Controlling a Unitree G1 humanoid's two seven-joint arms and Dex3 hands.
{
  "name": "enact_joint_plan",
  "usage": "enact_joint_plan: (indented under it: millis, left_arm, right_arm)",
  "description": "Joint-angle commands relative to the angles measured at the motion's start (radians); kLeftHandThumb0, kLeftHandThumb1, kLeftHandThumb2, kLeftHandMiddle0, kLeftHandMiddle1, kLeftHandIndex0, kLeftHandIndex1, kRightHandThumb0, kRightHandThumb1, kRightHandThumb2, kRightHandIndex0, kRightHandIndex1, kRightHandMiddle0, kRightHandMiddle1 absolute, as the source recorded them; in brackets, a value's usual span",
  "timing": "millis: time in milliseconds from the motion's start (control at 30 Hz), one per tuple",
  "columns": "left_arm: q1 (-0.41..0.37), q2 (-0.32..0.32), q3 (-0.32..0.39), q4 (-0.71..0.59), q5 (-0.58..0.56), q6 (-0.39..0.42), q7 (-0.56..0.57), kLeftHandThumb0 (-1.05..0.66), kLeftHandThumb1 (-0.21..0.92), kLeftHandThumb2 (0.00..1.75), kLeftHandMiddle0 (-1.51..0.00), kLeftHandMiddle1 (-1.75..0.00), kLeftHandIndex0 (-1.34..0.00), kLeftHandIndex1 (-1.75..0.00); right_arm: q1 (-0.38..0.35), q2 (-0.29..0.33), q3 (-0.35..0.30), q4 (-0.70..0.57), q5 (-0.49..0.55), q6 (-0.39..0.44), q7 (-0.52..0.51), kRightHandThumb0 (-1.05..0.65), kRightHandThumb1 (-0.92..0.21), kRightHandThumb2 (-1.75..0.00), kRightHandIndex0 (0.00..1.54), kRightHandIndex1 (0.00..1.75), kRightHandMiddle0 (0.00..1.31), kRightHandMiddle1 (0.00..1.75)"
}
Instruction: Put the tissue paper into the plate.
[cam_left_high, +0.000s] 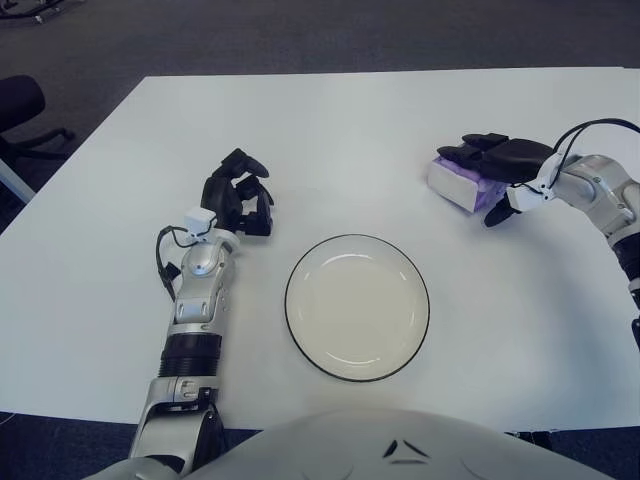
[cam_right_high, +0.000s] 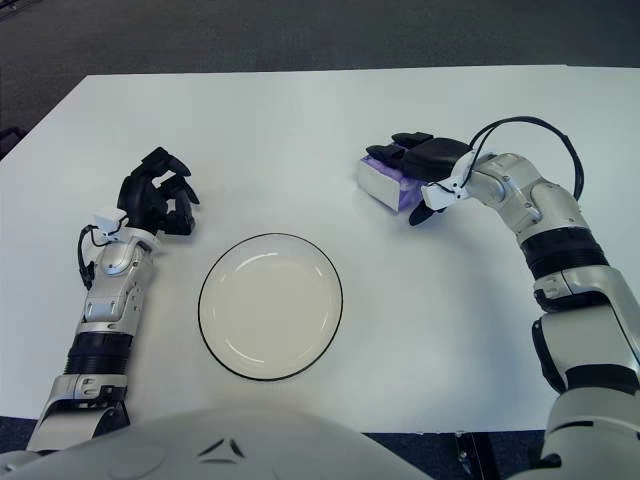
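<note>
A purple and white tissue pack (cam_left_high: 450, 186) lies on the white table, up and to the right of the plate. My right hand (cam_left_high: 487, 178) covers it from the right: the black fingers lie across its top and the thumb stands open just off its near right side, so only the pack's left end shows. A white plate (cam_left_high: 357, 238) with a dark rim sits in the middle near me, with nothing in it. My left hand (cam_left_high: 240, 195) shows to the left of the plate, fingers curled and holding nothing.
The white table (cam_left_high: 330, 130) ends at dark carpet along the far and left sides. A black office chair (cam_left_high: 20, 100) stands beyond the left edge. My torso fills the bottom of the view.
</note>
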Motion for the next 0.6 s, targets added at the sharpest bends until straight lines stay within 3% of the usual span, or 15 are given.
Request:
enact_joint_plan:
  millis: [0, 33, 100, 133, 167, 267, 300, 333, 433, 567]
  left_arm:
    - [0.135, -0.061, -0.014, 0.049, 0.010, -0.009, 0.018, -0.01, -0.07, 1.75, -0.89, -1.75, -0.71, -1.70]
    - [0.136, -0.061, -0.015, 0.046, 0.011, -0.008, 0.021, -0.01, -0.07, 1.75, -0.89, -1.75, -0.71, -1.70]
    - [0.137, -0.062, -0.015, 0.045, 0.010, -0.009, 0.023, -0.01, -0.07, 1.75, -0.89, -1.75, -0.71, -1.70]
    - [0.137, -0.062, -0.016, 0.045, 0.009, -0.010, 0.024, -0.01, -0.08, 1.75, -0.90, -1.75, -0.71, -1.70]
    - [0.137, -0.061, -0.016, 0.046, 0.008, -0.012, 0.023, -0.01, -0.08, 1.75, -0.90, -1.75, -0.71, -1.70]
    - [0.138, -0.060, -0.017, 0.047, 0.008, -0.014, 0.023, -0.01, -0.08, 1.75, -0.90, -1.75, -0.72, -1.69]
    - [0.137, -0.059, -0.017, 0.050, 0.008, -0.016, 0.023, -0.01, -0.08, 1.75, -0.90, -1.75, -0.72, -1.69]
    - [0.136, -0.058, -0.018, 0.053, 0.009, -0.017, 0.023, -0.01, -0.08, 1.75, -0.90, -1.75, -0.72, -1.69]
    - [0.133, -0.055, -0.018, 0.059, 0.009, -0.018, 0.022, -0.01, -0.08, 1.75, -0.90, -1.75, -0.72, -1.69]
    - [0.129, -0.052, -0.017, 0.065, 0.007, -0.021, 0.020, -0.01, -0.08, 1.75, -0.90, -1.75, -0.72, -1.69]
  right_arm:
    - [0.027, 0.025, 0.050, 0.078, -0.083, 0.008, -0.066, -0.89, -0.55, -0.52, 0.00, 0.00, 0.00, 0.15]
    - [0.024, 0.033, 0.056, 0.101, -0.097, 0.014, -0.121, -0.70, -0.44, -0.71, 0.02, 0.13, 0.00, 0.47]
    - [0.020, 0.045, 0.062, 0.133, -0.114, 0.019, -0.208, -0.46, -0.32, -0.94, 0.01, 0.47, 0.00, 0.83]
    - [0.016, 0.047, 0.065, 0.144, -0.115, 0.017, -0.225, -0.28, -0.25, -1.11, 0.01, 0.82, 0.02, 1.16]
    - [0.013, 0.052, 0.065, 0.159, -0.108, 0.014, -0.239, -0.16, -0.21, -1.22, 0.00, 1.04, 0.03, 1.37]
    - [0.006, 0.061, 0.065, 0.195, -0.086, 0.006, -0.261, 0.06, -0.18, -1.37, 0.04, 1.48, 0.27, 1.62]
    - [0.009, 0.068, 0.057, 0.207, -0.068, 0.003, -0.267, 0.08, -0.17, -1.39, 0.05, 1.53, 0.31, 1.65]
    - [0.011, 0.073, 0.053, 0.216, -0.055, 0.001, -0.272, 0.22, -0.24, -1.34, 0.24, 1.61, 0.43, 1.68]
    - [0.020, 0.089, 0.028, 0.241, 0.000, -0.012, -0.280, 0.38, -0.30, -1.31, 0.47, 1.70, 0.60, 1.73]
    - [0.032, 0.107, -0.007, 0.274, 0.081, -0.052, -0.282, 0.46, -0.29, -1.34, 0.59, 1.74, 0.73, 1.74]
